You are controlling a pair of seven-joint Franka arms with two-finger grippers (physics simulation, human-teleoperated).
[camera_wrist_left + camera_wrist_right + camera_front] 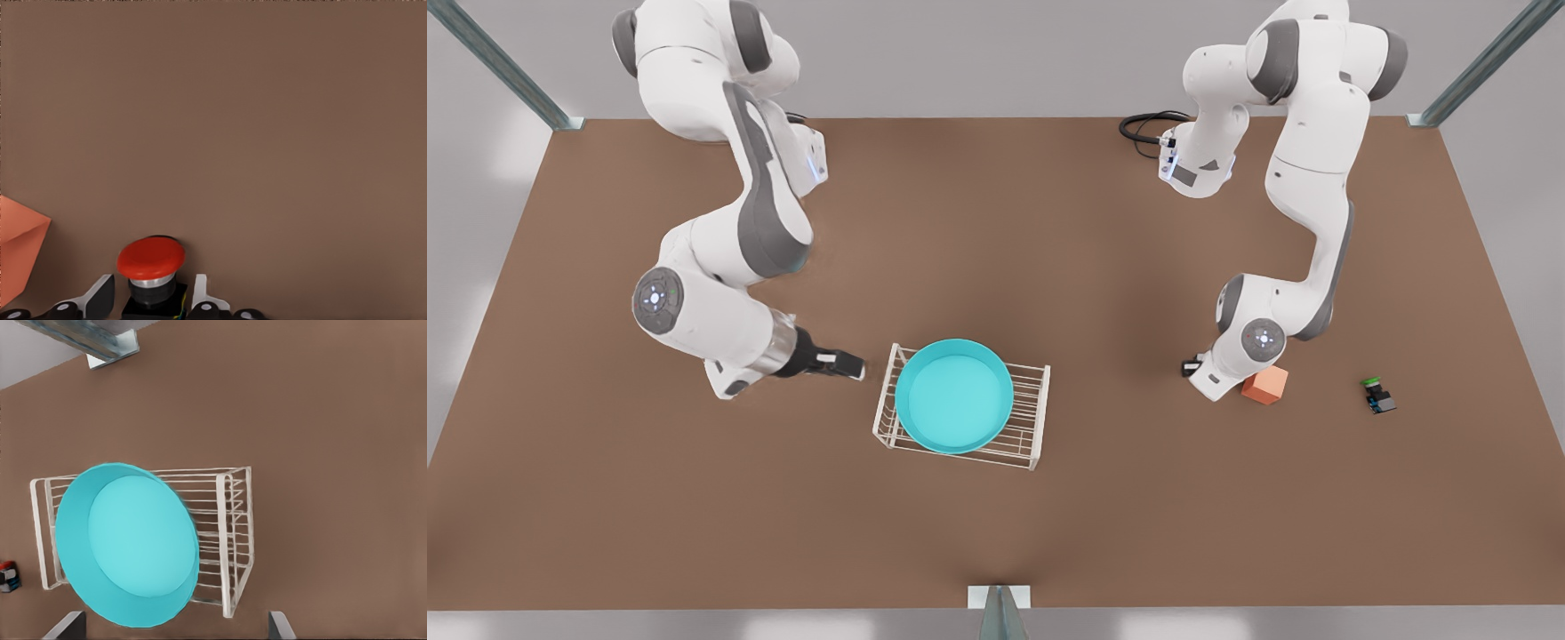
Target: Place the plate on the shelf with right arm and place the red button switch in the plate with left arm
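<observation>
The left end effector [152, 301], low at the front view's right beside the salmon-orange cube [1265, 385], has its light-tipped fingers [100, 295] standing apart on either side of the red button switch [151, 267], which sits on the brown matte worktop [1103, 498]; whether the pads touch the body I cannot tell. The right end effector [852, 365] lies just beside the white wire shelf [1032, 418] on the front view's left, its fingers spread wide and holding nothing. The round turquoise plate [954, 396], shallow with a raised rim and paler cyan inside, rests on the shelf's thin parallel bars and spans most of its depth, so that half of the task looks done. The switch, a tiny boxy black-and-grey body under a silver collar and a smooth domed red cap, is probably light and rigid; the cap looks slippery and rounded, so the flat sides of the body below it seem the safer hold. A similar switch with a green cap and blue base [1378, 395] lies well apart, further to the front view's right.
</observation>
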